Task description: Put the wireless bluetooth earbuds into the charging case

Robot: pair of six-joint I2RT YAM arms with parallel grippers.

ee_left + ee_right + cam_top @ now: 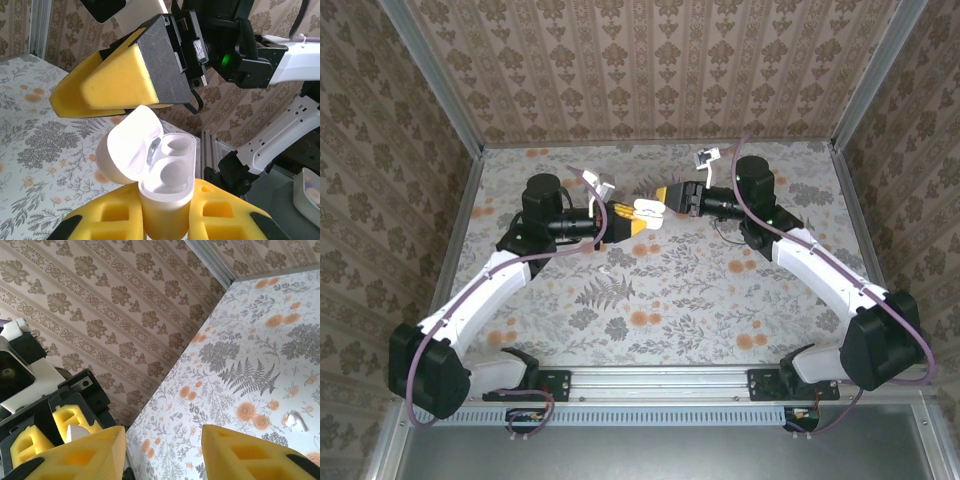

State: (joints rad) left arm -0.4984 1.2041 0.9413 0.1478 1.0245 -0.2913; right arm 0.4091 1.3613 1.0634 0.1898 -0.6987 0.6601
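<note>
The white charging case (167, 177) stands upright between my left gripper's (165, 220) yellow fingers, which are shut on its body. Its lid (131, 145) is swung open to the left. A rounded white shape fills the nearer well; the farther well looks hollow. From above, the case (648, 210) hangs over the table's back middle. My right gripper (660, 200) is just above and beyond it, open, with nothing between its fingers (250, 452). One tiny white earbud (296, 421) lies on the floral table (603, 271), nearer than both grippers.
Wallpapered walls (650, 70) close in the back and both sides of the floral table (720, 290). A metal rail (660, 380) runs along the near edge by the arm bases. A white dish rim (307, 192) shows at the left wrist view's right edge.
</note>
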